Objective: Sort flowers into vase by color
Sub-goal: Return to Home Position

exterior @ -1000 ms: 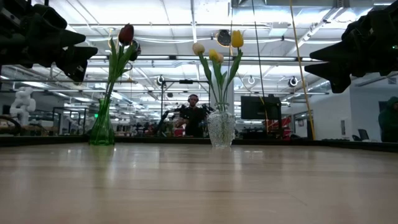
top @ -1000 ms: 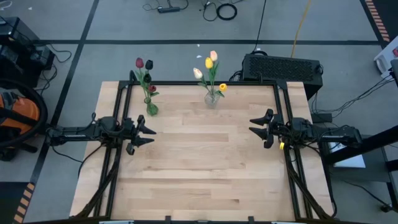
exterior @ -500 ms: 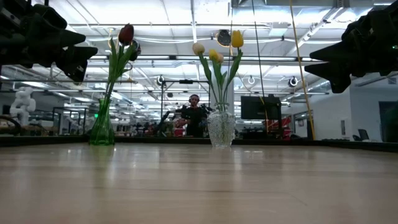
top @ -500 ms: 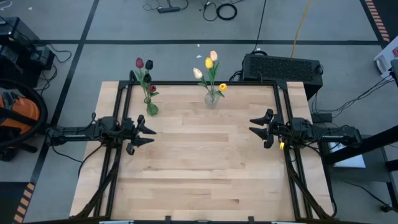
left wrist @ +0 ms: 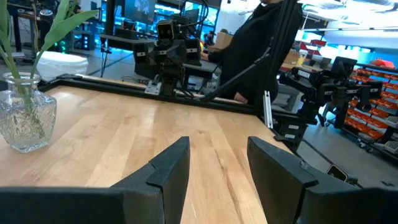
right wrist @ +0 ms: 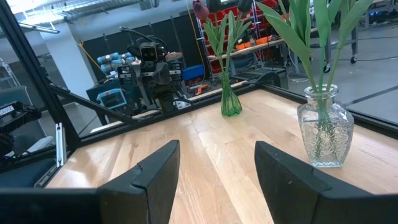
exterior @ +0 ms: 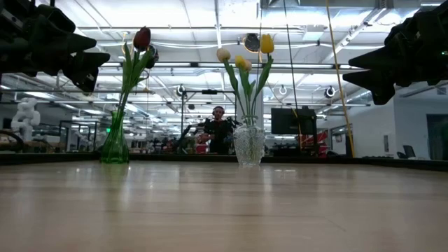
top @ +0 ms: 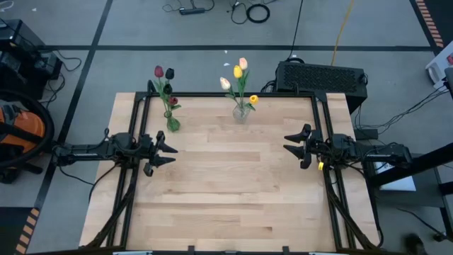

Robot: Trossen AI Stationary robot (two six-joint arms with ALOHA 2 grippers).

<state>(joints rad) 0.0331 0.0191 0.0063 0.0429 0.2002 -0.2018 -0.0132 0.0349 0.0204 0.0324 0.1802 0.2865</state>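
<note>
Maroon tulips (top: 158, 71) sat in the green vase (top: 173, 125); left gripper (top: 175, 155) and right gripper (top: 286, 143), fingers apart and empty, stayed still, clear of stems.

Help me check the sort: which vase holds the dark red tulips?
The green vase, slim and tinted, holds the dark red tulips; the clear glass vase holds only yellow and cream tulips.

Left arm (top: 92, 150) and right arm (top: 368, 151) are both done in matte black, pretty chunky blocks. Fingers (left wrist: 168, 171) are cut as flat angular wedges. A tiny yellow mark (top: 320, 166) is seen on the right arm, black cables (top: 117, 205) bundled off the left.
</note>
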